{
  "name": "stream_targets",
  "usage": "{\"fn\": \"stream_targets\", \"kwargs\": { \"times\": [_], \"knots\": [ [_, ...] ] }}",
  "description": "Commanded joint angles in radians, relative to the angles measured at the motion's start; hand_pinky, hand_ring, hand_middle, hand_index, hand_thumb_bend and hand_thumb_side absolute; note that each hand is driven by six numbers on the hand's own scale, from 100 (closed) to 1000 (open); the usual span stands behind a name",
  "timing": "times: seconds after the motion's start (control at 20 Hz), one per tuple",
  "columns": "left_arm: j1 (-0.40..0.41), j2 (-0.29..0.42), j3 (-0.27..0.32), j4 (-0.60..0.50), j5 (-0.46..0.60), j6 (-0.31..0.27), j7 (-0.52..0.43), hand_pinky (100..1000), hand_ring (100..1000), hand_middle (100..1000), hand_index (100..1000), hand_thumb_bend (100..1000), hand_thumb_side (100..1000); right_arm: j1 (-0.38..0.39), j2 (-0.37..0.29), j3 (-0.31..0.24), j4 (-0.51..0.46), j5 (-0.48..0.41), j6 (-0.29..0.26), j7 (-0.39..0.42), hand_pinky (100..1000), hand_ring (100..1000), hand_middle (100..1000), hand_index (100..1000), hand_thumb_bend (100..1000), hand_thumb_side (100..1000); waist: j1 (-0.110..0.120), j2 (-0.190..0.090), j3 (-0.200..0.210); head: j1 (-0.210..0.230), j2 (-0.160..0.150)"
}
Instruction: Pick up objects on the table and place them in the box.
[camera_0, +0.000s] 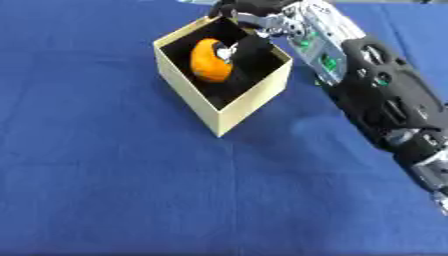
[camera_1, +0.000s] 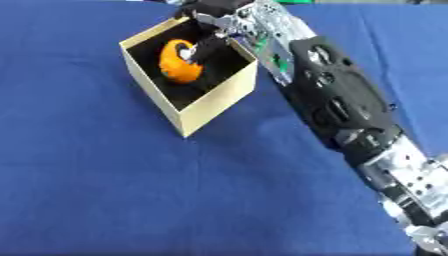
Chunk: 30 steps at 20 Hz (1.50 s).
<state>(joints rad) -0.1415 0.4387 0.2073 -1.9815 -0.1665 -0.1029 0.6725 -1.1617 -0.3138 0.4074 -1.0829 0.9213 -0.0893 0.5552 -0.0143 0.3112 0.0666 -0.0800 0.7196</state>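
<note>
A cream cardboard box (camera_0: 252, 102) with a black inside stands open at the back of the blue table. An orange rounded object (camera_0: 207, 66) hangs tilted inside it, near the left wall. My right hand (camera_0: 261, 19) reaches down into the box from the far right rim. Its dark fingers (camera_1: 187, 52) curl against the right side of the orange object and blend with the black lining, so part of them is hidden. My left hand shows in neither view.
My right forearm (camera_0: 385, 100) slants from the lower right edge up to the box, covering the table's right side. The blue cloth (camera_0: 114, 180) spreads in front of and left of the box.
</note>
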Motion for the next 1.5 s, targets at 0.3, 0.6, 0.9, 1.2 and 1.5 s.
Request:
{"fn": "stream_targets", "kwargs": {
  "times": [0.3, 0.6, 0.9, 1.2, 1.5],
  "knots": [
    [-0.002, 0.014, 0.007, -0.019, 0.006, -0.003, 0.000, 891, 576, 635, 692, 334, 934, -0.021, -0.014, -0.056, -0.065, 0.006, 0.021, -0.010, 942, 1000, 1000, 1000, 183, 900, 0.009, -0.024, -0.004, 0.009, 0.000],
    [0.001, 0.014, 0.008, -0.019, 0.006, -0.004, 0.002, 891, 576, 635, 691, 333, 933, -0.013, -0.034, -0.088, -0.128, -0.018, 0.046, -0.022, 941, 990, 1000, 1000, 119, 876, 0.012, -0.027, -0.010, 0.007, -0.003],
    [0.009, 0.013, 0.013, -0.019, 0.002, -0.003, 0.007, 891, 576, 635, 690, 331, 932, 0.028, -0.134, -0.138, -0.254, -0.084, 0.089, -0.029, 923, 955, 940, 1000, 100, 918, 0.014, -0.030, -0.019, 0.007, -0.004],
    [0.011, 0.016, 0.015, -0.019, 0.000, -0.006, 0.012, 890, 576, 635, 690, 333, 931, 0.088, -0.253, -0.169, -0.343, -0.146, 0.129, -0.041, 891, 893, 873, 962, 100, 987, 0.023, -0.029, -0.034, 0.017, 0.000],
    [0.014, 0.016, 0.016, -0.019, -0.003, -0.008, 0.014, 890, 576, 635, 690, 332, 931, 0.143, -0.349, -0.197, -0.392, -0.201, 0.146, -0.046, 894, 894, 882, 986, 100, 1000, 0.032, -0.028, -0.051, 0.032, 0.009]
  ]
}}
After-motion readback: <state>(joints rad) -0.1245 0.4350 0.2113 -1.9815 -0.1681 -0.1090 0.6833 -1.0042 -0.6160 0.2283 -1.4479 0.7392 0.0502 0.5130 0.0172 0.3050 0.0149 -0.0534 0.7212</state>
